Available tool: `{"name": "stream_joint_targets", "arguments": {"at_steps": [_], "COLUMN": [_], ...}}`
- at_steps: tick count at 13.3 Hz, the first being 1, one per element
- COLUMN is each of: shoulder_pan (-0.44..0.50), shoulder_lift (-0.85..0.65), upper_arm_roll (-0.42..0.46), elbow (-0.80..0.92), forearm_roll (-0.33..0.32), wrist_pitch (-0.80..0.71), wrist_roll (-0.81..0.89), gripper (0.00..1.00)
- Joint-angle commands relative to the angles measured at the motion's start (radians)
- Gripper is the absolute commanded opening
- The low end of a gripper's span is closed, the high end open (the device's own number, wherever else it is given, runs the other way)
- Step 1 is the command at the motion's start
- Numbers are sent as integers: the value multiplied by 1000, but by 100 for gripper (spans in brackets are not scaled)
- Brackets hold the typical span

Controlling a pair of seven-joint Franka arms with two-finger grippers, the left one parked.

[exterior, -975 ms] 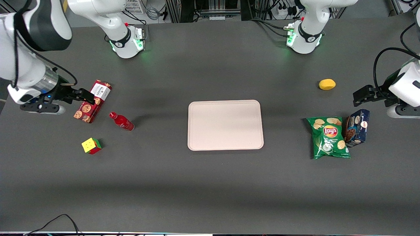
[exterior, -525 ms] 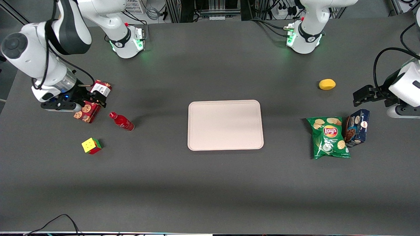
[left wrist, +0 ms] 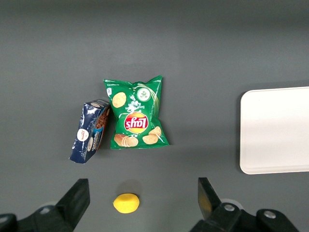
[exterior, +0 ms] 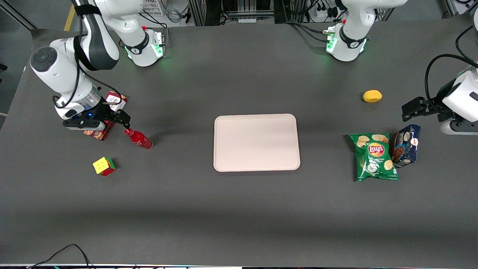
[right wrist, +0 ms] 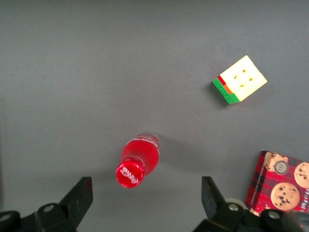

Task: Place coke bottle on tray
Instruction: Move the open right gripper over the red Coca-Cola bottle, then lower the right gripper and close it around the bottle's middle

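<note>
Approach step: the gripper (exterior: 118,120), fingers spread and empty, is being positioned above the upright coke bottle (exterior: 139,139), which is standing beside the cookie box (exterior: 98,131), well apart from the tray (exterior: 256,142). Descent and closure are being called for next.

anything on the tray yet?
No. The tray is bare, none of it covered. The coke bottle stands on the table, the open gripper above its cap.

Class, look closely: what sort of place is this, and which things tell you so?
Probably a robotics lab: a dark table with the coke bottle, tray and the open claw above the bottle, cables at the table's edge.
</note>
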Motion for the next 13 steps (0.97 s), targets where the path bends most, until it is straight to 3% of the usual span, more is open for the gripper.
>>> {"name": "stream_joint_targets", "arguments": {"at_steps": [1, 13], "shoulder_pan": [5, 17], "shoulder_lift": [67, 136], "upper_arm_roll": [8, 14], "elbow": [1, 6], "forearm_roll": [21, 21], "wrist_pitch": [80, 154], "wrist_roll": [-5, -3], "gripper": [100, 100]}}
